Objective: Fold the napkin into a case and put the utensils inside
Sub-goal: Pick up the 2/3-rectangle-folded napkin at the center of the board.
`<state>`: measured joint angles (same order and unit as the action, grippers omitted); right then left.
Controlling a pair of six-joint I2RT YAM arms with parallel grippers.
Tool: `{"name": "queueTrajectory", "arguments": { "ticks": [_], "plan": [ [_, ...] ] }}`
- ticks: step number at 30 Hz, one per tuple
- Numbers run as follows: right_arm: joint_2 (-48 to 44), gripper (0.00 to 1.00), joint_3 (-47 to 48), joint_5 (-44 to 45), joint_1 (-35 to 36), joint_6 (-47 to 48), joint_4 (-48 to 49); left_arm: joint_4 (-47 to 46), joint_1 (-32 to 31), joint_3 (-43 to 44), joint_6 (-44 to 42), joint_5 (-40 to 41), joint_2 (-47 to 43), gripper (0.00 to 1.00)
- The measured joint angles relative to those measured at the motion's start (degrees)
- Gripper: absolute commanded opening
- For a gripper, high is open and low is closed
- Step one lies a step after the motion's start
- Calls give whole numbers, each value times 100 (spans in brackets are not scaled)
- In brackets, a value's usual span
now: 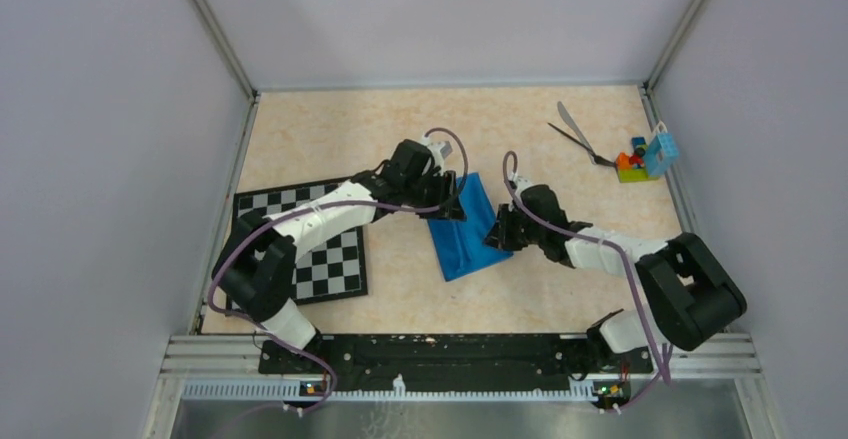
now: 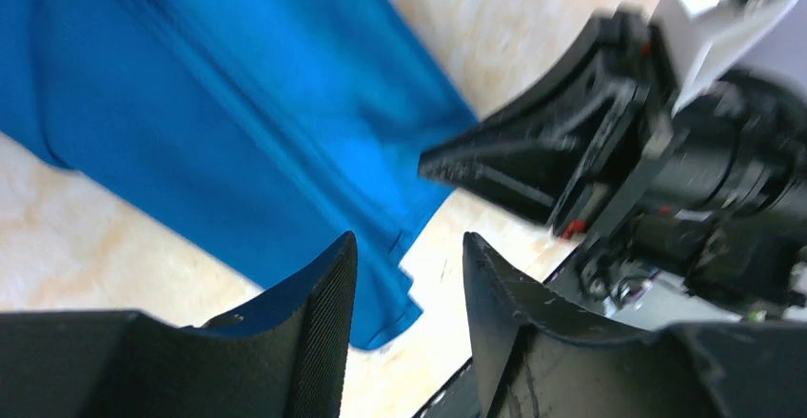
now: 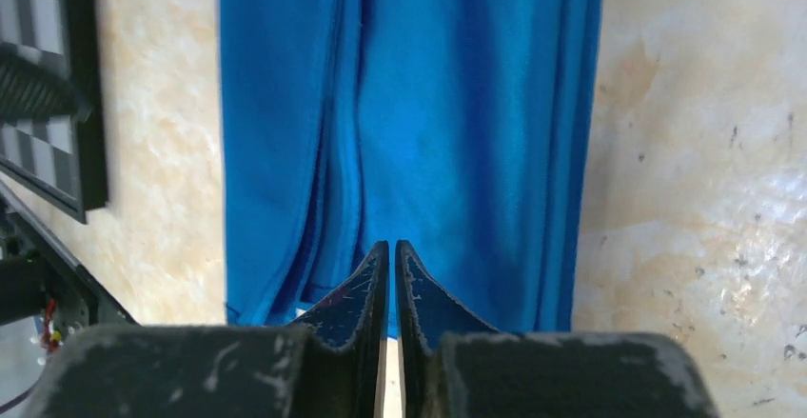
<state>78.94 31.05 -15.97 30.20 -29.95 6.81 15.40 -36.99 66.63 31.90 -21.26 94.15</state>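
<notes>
While the napkin (image 1: 465, 227) lies mid-table folded into a narrow case (image 3: 409, 104), the utensils (image 1: 578, 134) lie outside it at the far right by toy blocks (image 1: 640, 159) — left gripper (image 2: 409, 275) parted, empty; right gripper (image 3: 391, 251) closed, nothing visibly held.

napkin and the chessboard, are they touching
Apart. The top view shows bare table between the napkin and the chessboard; the right wrist view shows the same gap.

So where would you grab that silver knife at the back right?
Probably best to take the silver knife near its far end, from straight above, across its narrow width. It lies flat, and only that end sits apart from the black utensil and the toy blocks.
</notes>
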Motion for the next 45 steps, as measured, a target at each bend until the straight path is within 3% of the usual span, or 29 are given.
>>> {"name": "queueTrajectory", "arguments": {
  "ticks": [2, 6, 10, 13, 16, 23, 32, 38, 45],
  "plan": [
    [170, 1, -96, 4, 2, -11, 168, 11, -168, -332, 76, 122, -179, 46],
    [264, 1, -487, 149, 98, -229, 542, 57, -485, -957, 223, 413, -393, 56],
    [234, 2, -833, 267, 621, -732, 1178, 157, -1014, -1290, 365, 796, -442, 53],
    [-57, 12, -1268, 127, 894, -1209, 1458, 195, -1300, -1377, 422, 1023, -448, 54],
    [-610, 21, -1427, 157, 896, -1335, 1099, 291, -1436, -1458, 466, 1316, -544, 56],
    [-809, 17, -1209, 81, 592, -1167, 1016, 560, -1574, -1482, 549, 1882, -848, 48],
    [-262, 13, -1226, -109, 492, -1167, 1178, 1554, -2494, -833, 544, 2721, -284, 58],
    [-190, 11, -1226, -192, 492, -1165, 1252, 2035, -2876, -494, 568, 3224, 105, 50],
    [-144, 7, -1226, -227, 490, -1163, 1344, 2715, -3147, 170, 647, 4035, 809, 22]
  ]
}}
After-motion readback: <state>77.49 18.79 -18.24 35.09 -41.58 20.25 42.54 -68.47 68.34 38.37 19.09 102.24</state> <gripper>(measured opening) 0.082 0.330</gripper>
